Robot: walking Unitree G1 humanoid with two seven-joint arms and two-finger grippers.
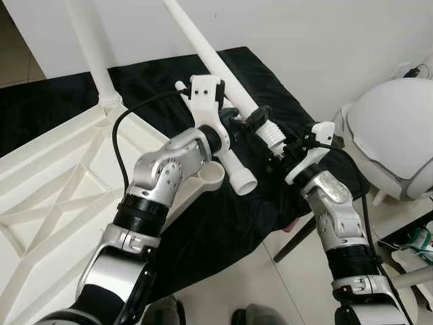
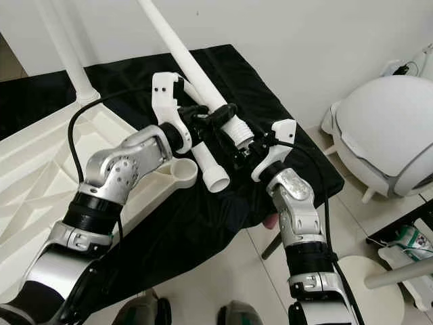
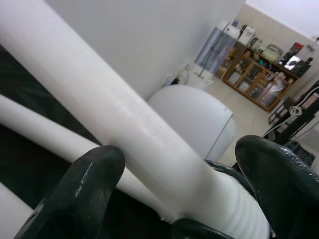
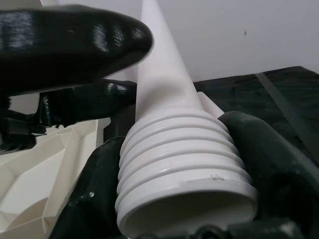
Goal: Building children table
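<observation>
White table leg (image 1: 213,59), cream tabletop underside (image 1: 47,183), black cloth (image 1: 223,223), possibly pale grey floor (image 1: 270,284)

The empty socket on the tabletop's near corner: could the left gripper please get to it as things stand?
Probably yes: the socket lies open just below the left gripper, with only the loose leg close beside it.

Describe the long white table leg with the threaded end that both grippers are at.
The long white plastic table leg with the threaded end is a smooth, tapering tube ending in a ribbed, hollow screw end. It slants up toward the wall, above the black cloth. The right gripper clamps the threaded end; the left gripper is open beside the shaft just above it. A second white leg lies beneath.
</observation>
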